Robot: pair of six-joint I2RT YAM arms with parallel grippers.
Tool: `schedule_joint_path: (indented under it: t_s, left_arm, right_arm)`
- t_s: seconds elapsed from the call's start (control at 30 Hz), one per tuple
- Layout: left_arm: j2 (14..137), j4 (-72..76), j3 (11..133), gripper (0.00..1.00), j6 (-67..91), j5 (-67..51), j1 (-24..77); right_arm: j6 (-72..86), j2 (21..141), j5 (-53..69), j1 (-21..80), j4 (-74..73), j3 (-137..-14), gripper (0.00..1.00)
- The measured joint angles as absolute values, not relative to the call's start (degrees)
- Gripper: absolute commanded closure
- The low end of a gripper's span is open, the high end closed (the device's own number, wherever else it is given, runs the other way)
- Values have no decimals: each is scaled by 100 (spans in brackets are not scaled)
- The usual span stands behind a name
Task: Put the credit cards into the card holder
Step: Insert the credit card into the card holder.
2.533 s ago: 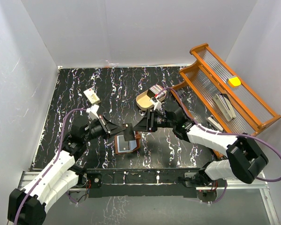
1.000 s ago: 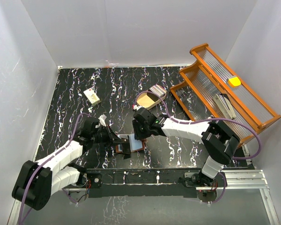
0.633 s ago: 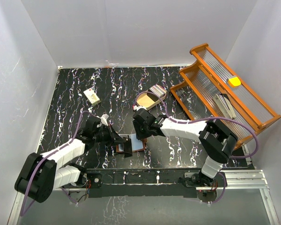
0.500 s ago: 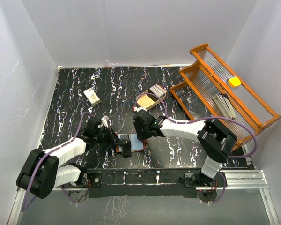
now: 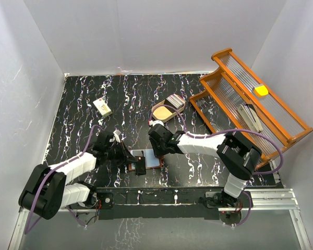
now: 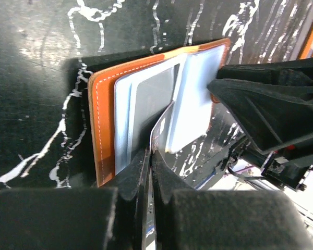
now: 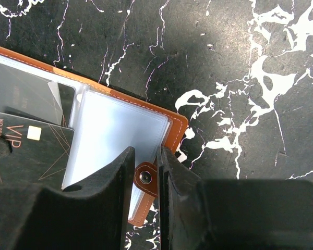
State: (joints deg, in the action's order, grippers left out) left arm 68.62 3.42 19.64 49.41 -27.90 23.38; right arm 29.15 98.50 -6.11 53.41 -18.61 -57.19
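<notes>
Arms are stretching low and inward over the black marbled worktop (image 5: 83, 104), meeting at the open card holder (image 5: 146, 158) lying flat near the front edge. The left pincer (image 6: 148, 162) is clenching a dark credit card (image 7: 36, 151) by its edge, the card's far corner resting on the grey-blue lining. The right pincer (image 7: 145, 154) is pointing steeply down, narrowly parted, seemingly nipping the holder's snap tab (image 7: 144, 177).

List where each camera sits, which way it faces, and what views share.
Top external: above and behind the bases, looking down on the table; both arms show.
Left wrist: on the left arm, facing the card holder; left gripper shut on a credit card.
Right wrist: on the right arm, looking down; right gripper clasps the holder's snap tab.
Shared: both wrist views show holder and card.
</notes>
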Motion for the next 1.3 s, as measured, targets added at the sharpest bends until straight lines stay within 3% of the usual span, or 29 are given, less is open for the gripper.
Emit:
schedule_joint_path:
  t_s: [0.37, 0.83, 1.3]
  left_arm:
    - [6396, 141, 2596, 100, 5076, -3153, 2338]
    - [7494, 274, 2630, 100, 4705, -3242, 2318]
    - [7717, -51, 2808, 100, 4410, -2980, 2298]
  right_arm:
    - [2858, 9835, -624, 5352, -1776, -5662, 78]
    - [2860, 9776, -622, 5352, -1640, -5557, 78]
    - [2862, 9749, -611, 5352, -1549, -5489, 78]
